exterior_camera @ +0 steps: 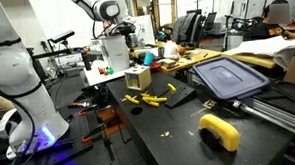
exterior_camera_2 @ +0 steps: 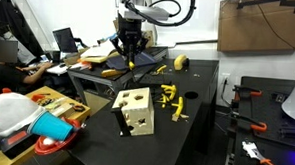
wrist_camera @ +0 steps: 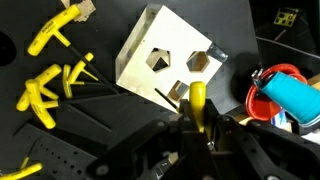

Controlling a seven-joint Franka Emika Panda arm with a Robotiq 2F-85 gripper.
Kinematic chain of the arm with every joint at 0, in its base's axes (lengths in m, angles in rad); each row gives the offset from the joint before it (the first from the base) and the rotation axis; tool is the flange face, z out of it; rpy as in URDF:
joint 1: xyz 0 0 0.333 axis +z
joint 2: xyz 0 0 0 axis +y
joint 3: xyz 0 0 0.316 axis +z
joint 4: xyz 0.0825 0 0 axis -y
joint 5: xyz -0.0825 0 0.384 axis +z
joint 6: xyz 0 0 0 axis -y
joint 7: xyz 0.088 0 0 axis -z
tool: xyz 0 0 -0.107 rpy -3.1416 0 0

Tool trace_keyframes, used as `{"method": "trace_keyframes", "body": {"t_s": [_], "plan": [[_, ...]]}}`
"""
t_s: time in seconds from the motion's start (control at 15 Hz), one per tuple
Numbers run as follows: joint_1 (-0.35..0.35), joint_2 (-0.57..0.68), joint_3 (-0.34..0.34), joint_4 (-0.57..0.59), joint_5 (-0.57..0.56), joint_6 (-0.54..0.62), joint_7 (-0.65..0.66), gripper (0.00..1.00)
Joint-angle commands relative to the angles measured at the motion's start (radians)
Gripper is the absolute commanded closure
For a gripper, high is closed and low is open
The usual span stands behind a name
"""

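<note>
Yellow T-handle hex key sits lower centre in wrist view, fingers clamped on it. Gripper hangs upper centre, above wooden box w/ cut-out holes. Loose yellow pieces lie right of box.

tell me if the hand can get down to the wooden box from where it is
Probably yes. The hand, shut on a yellow T-handle hex key, hangs in the air above the wooden box, with nothing seen between them; the loose yellow hex keys lie beside the box, not on it.
</note>
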Motion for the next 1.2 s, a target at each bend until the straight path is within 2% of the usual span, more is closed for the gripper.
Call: {"method": "trace_keyframes", "body": {"t_s": [0.0, 0.4, 0.6, 0.87, 1.13], "plan": [[-0.021, -0.068, -0.012, -0.11, -0.017, 0.087, 0.171, 0.96], [-0.079, -0.085, -0.049, -0.253, -0.01, 0.235, 0.317, 0.96], [-0.114, -0.079, -0.072, -0.302, -0.059, 0.286, 0.363, 0.96], [-0.167, -0.073, -0.103, -0.321, -0.166, 0.289, 0.462, 0.96], [-0.195, -0.062, -0.124, -0.296, -0.223, 0.29, 0.511, 0.96]]}}
